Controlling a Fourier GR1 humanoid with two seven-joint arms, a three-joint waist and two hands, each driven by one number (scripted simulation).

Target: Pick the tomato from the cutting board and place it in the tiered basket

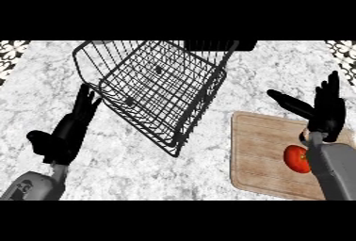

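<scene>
Tomato on cutting board, outside tiered basket

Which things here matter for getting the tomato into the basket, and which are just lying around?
For the job:
- tomato, on the board, partly behind the right forearm
- cutting board
- tiered basket
- right robot hand, open above the board

Not involved:
- left robot hand, open, resting at the left
- counter
</scene>
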